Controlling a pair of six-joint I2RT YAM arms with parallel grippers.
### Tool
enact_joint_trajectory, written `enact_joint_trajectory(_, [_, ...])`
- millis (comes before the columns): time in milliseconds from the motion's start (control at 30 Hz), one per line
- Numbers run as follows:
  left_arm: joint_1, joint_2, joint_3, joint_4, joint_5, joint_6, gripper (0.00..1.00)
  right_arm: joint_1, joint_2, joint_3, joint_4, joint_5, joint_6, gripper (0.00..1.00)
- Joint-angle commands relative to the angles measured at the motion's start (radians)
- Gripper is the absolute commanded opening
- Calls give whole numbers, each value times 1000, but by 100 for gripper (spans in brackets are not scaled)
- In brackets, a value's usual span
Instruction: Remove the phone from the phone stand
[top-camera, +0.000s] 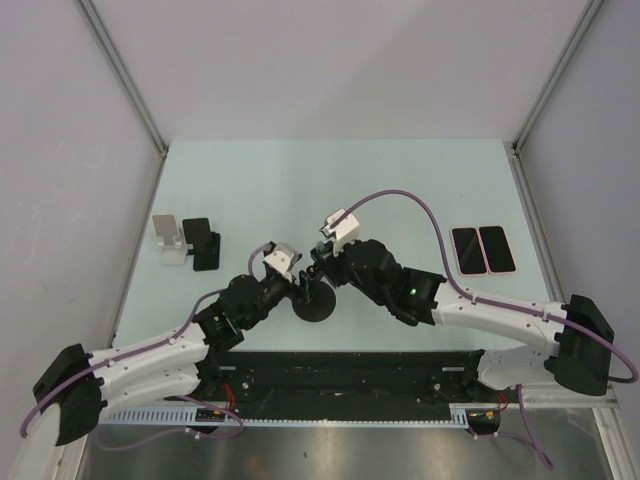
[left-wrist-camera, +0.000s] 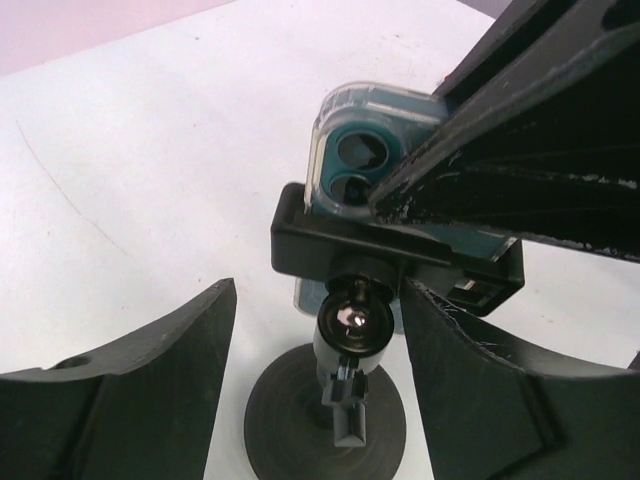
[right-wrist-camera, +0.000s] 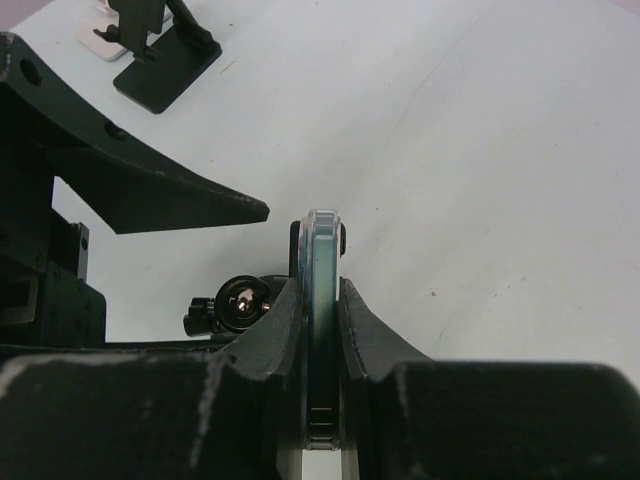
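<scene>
teal phone (right-wrist-camera: 322, 240) clenched edgewise by right end effector (right-wrist-camera: 320, 295); left end effector (left-wrist-camera: 320, 300), released, straddles stand (left-wrist-camera: 285, 410), likely to steady it.

Off to the left of the left gripper (top-camera: 300, 284) you have a white stand (top-camera: 168, 240) and a black stand (top-camera: 203, 246) side by side. Well right of the right gripper (top-camera: 322, 264), a pink-edged phone (top-camera: 497, 249) lies flat just beside a second phone (top-camera: 465, 250).
</scene>
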Motion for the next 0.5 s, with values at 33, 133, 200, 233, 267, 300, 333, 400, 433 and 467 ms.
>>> enact_joint_trajectory(33, [-1,37,-26,206,37,69,70,-3,-54,37,-12,-33,-16,0])
enact_joint_trajectory(133, [-1,65,-62,276,71,101,69,-3,-69,37,-44,-44,-24,0])
enact_joint_trajectory(200, [-1,79,-77,297,103,115,67,-3,-77,37,-49,-45,-33,0])
enact_joint_trajectory(233, [-1,80,-80,312,112,118,67,-3,-84,39,-57,-47,-35,0])
enact_joint_trajectory(267, [-1,82,-86,320,140,123,66,-3,-86,39,-61,-48,-38,0])
enact_joint_trajectory(300, [-3,86,-88,327,151,132,65,-2,-86,39,-68,-50,-39,0])
enact_joint_trajectory(333, [-3,91,-88,336,163,134,65,-3,-87,39,-77,-56,-42,0])
enact_joint_trajectory(400, [-3,99,-85,343,188,144,63,-5,-87,40,-84,-58,-45,0])
enact_joint_trajectory(433, [-3,102,-83,344,197,149,63,-5,-89,40,-92,-59,-44,0])
enact_joint_trajectory(467, [-3,103,-80,346,206,151,62,-4,-87,40,-98,-59,-44,0])
